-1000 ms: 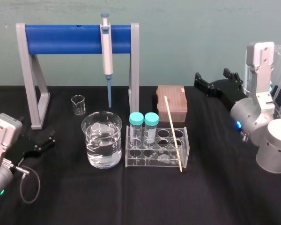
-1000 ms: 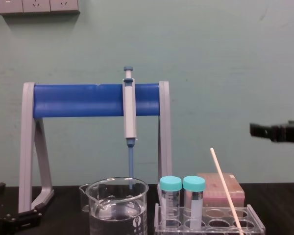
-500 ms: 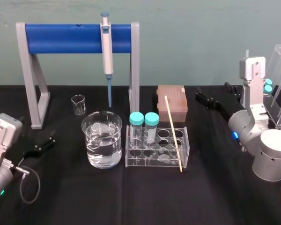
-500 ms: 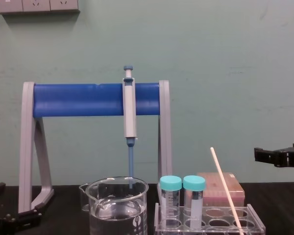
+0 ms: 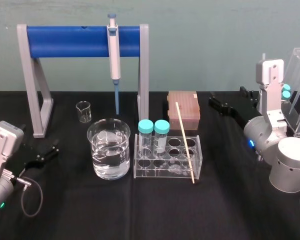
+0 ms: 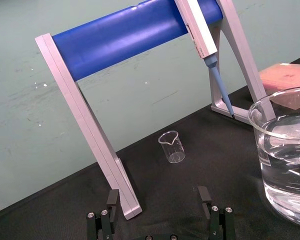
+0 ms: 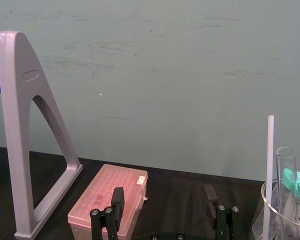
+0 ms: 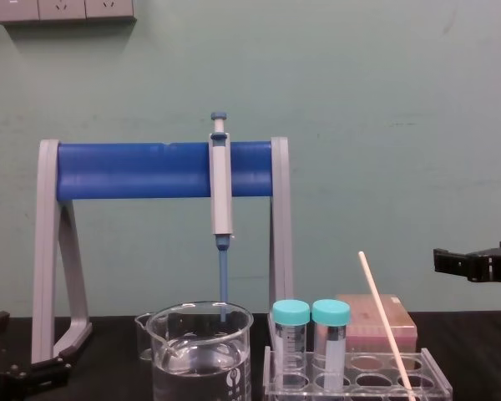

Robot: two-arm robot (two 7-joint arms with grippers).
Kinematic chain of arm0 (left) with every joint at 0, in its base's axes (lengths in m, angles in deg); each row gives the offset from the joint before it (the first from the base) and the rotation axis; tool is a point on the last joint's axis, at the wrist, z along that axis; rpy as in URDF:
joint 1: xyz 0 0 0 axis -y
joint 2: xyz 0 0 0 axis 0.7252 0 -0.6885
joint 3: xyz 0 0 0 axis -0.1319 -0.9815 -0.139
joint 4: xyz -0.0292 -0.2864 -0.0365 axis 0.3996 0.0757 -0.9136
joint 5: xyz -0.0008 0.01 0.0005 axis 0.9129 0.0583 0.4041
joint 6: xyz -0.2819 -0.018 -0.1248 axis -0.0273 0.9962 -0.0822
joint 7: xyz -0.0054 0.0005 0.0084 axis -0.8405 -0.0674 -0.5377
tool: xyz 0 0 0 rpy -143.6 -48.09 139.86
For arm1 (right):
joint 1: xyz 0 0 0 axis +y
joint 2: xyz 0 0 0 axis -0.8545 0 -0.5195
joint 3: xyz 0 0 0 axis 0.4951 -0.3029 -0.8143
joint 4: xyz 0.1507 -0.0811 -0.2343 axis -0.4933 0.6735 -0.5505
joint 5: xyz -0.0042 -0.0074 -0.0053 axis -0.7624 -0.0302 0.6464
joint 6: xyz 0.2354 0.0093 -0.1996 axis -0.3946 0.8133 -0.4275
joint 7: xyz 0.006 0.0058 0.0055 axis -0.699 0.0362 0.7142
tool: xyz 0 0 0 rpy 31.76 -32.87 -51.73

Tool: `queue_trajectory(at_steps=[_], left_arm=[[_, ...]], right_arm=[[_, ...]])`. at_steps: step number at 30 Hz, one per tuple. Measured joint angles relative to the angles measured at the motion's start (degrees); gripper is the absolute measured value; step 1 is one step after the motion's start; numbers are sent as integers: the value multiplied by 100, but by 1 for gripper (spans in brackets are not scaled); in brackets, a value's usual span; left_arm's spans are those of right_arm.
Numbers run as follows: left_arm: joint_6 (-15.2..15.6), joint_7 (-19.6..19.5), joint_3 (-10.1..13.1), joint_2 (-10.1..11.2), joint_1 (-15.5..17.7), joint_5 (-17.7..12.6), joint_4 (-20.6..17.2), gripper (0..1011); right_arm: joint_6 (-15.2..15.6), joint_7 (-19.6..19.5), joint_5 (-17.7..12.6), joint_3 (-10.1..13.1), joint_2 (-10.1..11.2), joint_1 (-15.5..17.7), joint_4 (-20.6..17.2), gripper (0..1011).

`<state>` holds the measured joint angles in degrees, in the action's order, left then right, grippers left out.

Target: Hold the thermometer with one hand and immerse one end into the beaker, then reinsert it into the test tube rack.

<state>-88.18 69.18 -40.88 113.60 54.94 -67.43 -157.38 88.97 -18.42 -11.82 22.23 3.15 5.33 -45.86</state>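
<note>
A: R gripper (image 5: pixel 230 100), jaws?
B: Spread wide, nothing btwn them. It hangs above the black table (image 5: pixel 140 215), fingers pointing toward the robot's left.
A: Thermometer?
B: The thermometer (image 5: pixel 185 142) leans in the test tube rack (image 5: pixel 167 173), foot at the front right corner, top tilted back. That's left of the R jaws and nearer the robot. No contact.
A: What's straight ahead of those jaws?
B: The pink box (image 5: pixel 182 107). In the R wrist view it sits low, just past the gap, w/ a leg of the grey stand (image 7: pixel 15 135) off to one side.
A: Beaker?
B: The beaker (image 5: pixel 109 155), part full of clear liquid, is just left of the rack, so farther from the R jaws than the thermometer. Two teal-capped tubes (image 5: pixel 161 131) stand in the rack btwn them.
A: L gripper?
B: The L gripper (image 5: pixel 51 150) is low by the table, jaws apart, empty. The beaker is off to their right; the small beaker (image 6: pixel 172 146) is ahead, past the gap.
A: Pipette?
B: The pipette (image 5: pixel 113 50) hangs on the stand's blue bar, tip behind the beaker, well apart from both sets of jaws.
</note>
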Motion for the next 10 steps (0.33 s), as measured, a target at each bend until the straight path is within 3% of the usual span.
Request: queue_trajectory(at_steps=[10], left_arm=[[0,0,0,0,0,0,0,1004]], right_arm=[[-1,-9,0,0,4,0,-8,1003]])
